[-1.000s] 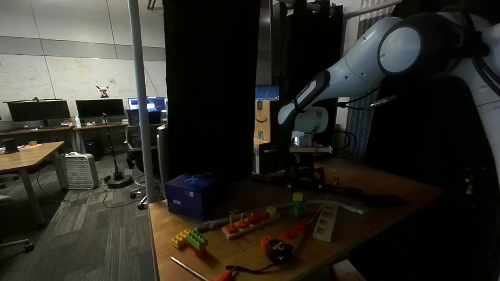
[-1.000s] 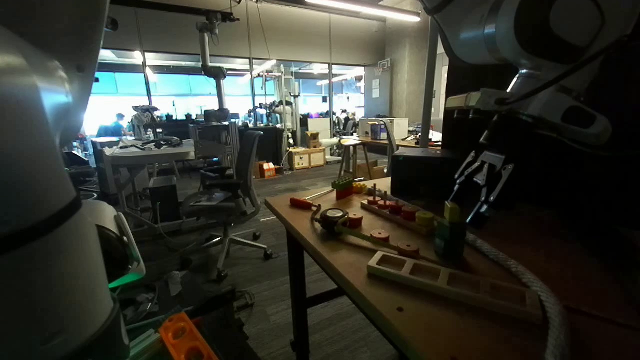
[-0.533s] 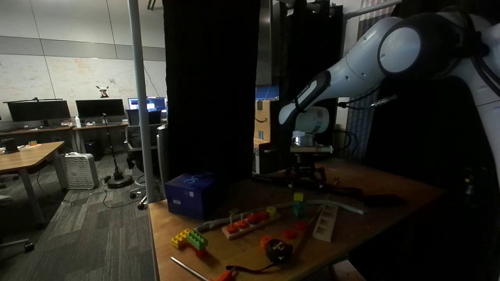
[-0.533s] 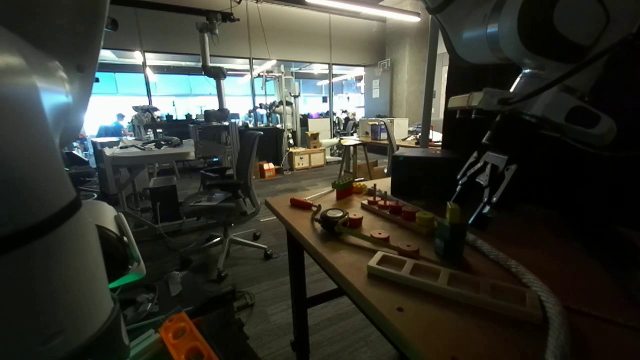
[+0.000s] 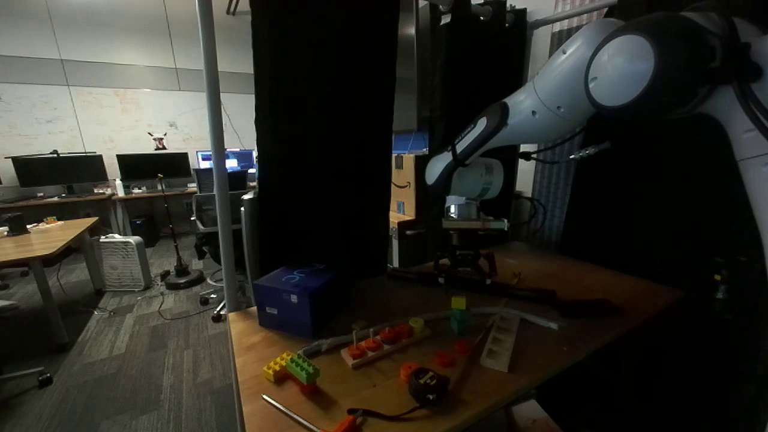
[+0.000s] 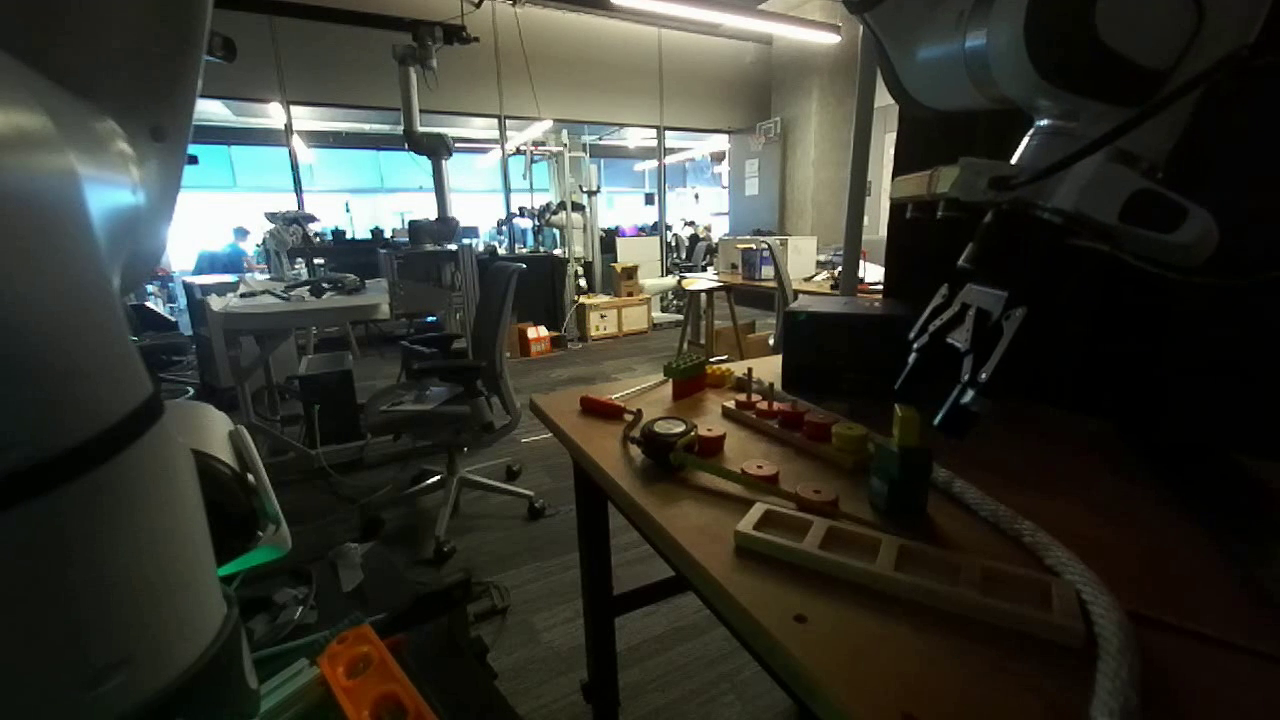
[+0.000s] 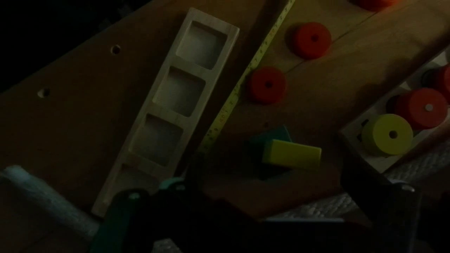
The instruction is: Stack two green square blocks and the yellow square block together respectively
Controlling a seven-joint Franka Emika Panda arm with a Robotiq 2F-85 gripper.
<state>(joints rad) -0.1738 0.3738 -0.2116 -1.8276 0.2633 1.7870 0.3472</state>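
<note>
On a wooden table in dim light, a yellow square block crowns 2 green square blocks, the 3 standing as a tower in both exterior views. Near the top of the tower, a black-and-silver gripper hangs from its white arm, jaws spread wide and apart from the blocks. Seen from the wrist, the yellow block sits askew to the green beneath it; shadow obscures the seam between the lower 2. Beside the tower lies a wooden tray with 4 square compartments, while a yellow tape extends from a black tape measure and runs between the tray and 2 red discs. On the opposite side, a peg board carries red rings and 1 yellow ring, a pale rope curving past it. Farther along the table sit a blue box and green, yellow and red toy bricks.
</note>
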